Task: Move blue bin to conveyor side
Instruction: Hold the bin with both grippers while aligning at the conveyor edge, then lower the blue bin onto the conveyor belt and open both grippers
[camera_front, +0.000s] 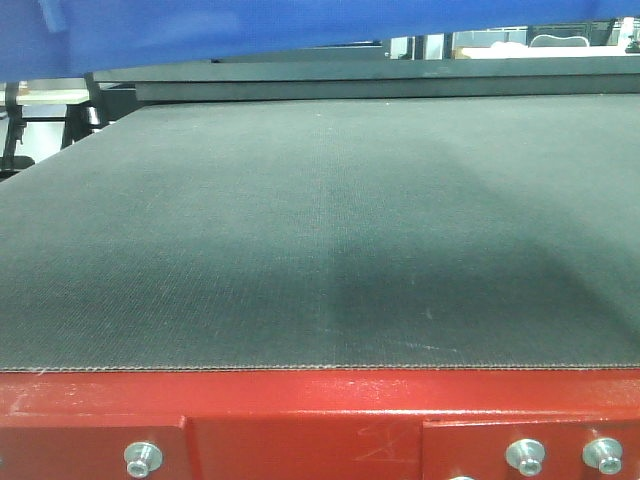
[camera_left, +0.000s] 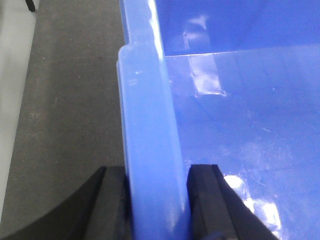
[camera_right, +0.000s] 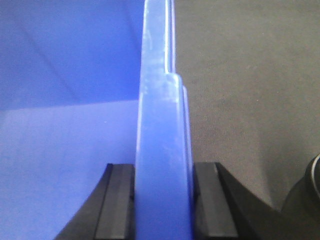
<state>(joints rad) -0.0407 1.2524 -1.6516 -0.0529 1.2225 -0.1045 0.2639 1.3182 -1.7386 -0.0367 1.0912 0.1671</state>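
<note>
The blue bin (camera_front: 300, 30) fills the top edge of the front view, held up above the conveyor (camera_front: 320, 230), a dark-grey woven belt with a red bolted frame (camera_front: 300, 420). In the left wrist view my left gripper (camera_left: 157, 200) is shut on the bin's thick left rim (camera_left: 147, 125), one black finger outside, one inside; the bin's glossy floor (camera_left: 250, 125) lies to the right. In the right wrist view my right gripper (camera_right: 164, 200) is shut on the bin's right rim (camera_right: 162, 125), with the bin's inside (camera_right: 65, 125) to the left. The grey belt (camera_right: 250, 100) shows below both rims.
Silver bolts (camera_front: 143, 458) stud the red frame at the near edge. A dark raised rail (camera_front: 400, 88) crosses the belt's far side, with black stands (camera_front: 80, 115) and bright shop fittings (camera_front: 520, 42) behind. Pale floor (camera_left: 12, 75) lies left of the belt.
</note>
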